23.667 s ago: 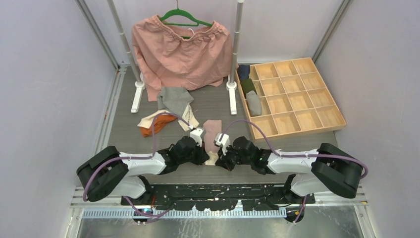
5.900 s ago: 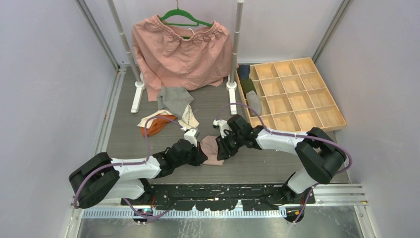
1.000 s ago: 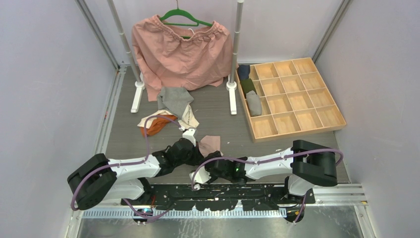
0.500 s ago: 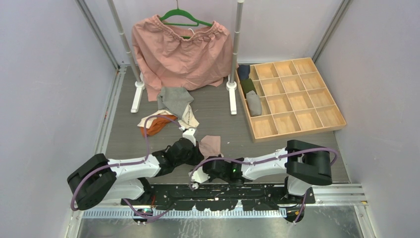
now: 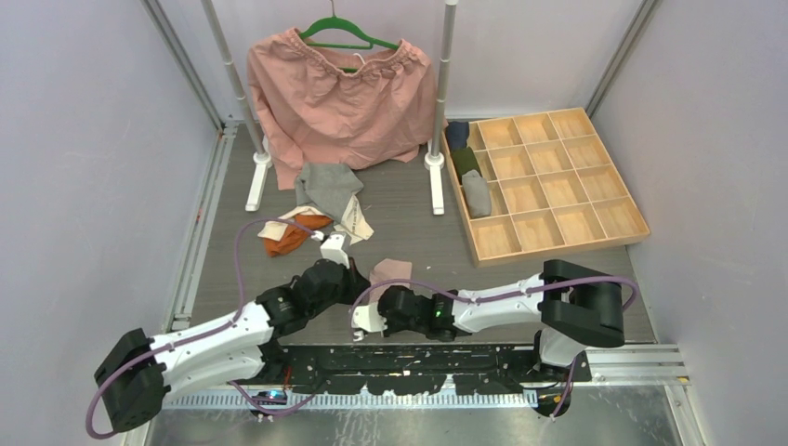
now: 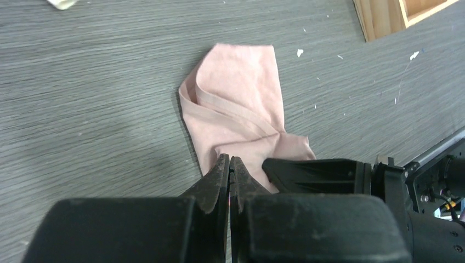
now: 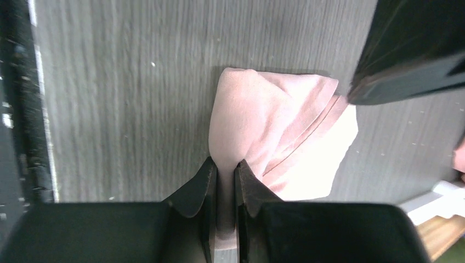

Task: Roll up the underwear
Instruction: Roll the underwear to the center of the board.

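At the desk's [image 5: 418,209] near edge, the right end effector [image 7: 224,164] grips a fold of the pink underwear [image 6: 236,104]. The left end effector [image 6: 229,159] is clenched, tips at the same cloth's edge; whether it pinches any, I cannot tell. Farther back lies a heap of underwear [image 5: 330,190], grey, cream and orange.

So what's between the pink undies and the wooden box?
Just bare grey table with tiny white specks between the pink underwear and the wooden tray, seen in the left wrist view.
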